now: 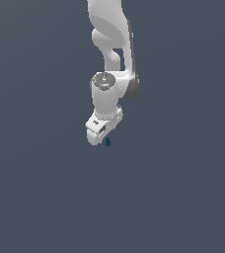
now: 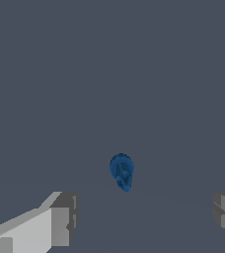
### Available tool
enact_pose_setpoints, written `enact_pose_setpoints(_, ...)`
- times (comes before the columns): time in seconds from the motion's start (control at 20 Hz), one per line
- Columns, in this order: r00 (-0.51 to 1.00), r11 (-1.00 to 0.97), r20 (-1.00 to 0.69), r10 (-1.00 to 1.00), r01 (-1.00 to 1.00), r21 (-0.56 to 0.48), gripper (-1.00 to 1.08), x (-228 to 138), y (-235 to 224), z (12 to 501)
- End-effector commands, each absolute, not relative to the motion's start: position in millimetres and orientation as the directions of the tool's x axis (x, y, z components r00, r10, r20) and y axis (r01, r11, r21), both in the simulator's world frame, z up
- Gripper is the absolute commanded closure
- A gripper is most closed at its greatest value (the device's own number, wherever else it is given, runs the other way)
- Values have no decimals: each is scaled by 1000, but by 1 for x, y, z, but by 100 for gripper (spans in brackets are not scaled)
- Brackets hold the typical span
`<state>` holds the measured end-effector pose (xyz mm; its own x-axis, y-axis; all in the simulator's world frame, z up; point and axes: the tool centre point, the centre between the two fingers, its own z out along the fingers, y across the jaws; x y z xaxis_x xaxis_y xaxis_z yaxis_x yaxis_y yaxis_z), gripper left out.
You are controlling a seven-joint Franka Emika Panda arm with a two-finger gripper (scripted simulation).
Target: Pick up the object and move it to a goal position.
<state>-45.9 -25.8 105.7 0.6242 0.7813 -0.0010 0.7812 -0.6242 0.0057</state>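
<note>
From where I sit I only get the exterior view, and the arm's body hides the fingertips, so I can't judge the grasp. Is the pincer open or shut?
Observer: Open. In the wrist view the pincer shows its two fingers set wide apart, with nothing held between them.
Operator: Is the blue blob touching either finger?
Observer: No. The blue blob lies apart from both fingers, out beyond their tips and roughly opposite the gap.
Operator: My view shows it only as a speck. What shape is it?
Observer: Up close it is rounded at one end and narrows toward the other.
</note>
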Motion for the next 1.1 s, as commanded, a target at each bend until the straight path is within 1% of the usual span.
enact_pose_setpoints(0.0, 584, -584, -1, 811, 811, 4, -92, -49, -26, 101)
enact_pose_setpoints(0.45, 506, -506, 0, 863, 863, 0, -92, -55, -25, 93)
enact_pose_setpoints(0.8, 504, -504, 0, 863, 863, 0, -92, -55, -26, 90)
enact_pose_setpoints(1.05, 502, -502, 0, 865, 865, 0, -92, -56, -25, 72)
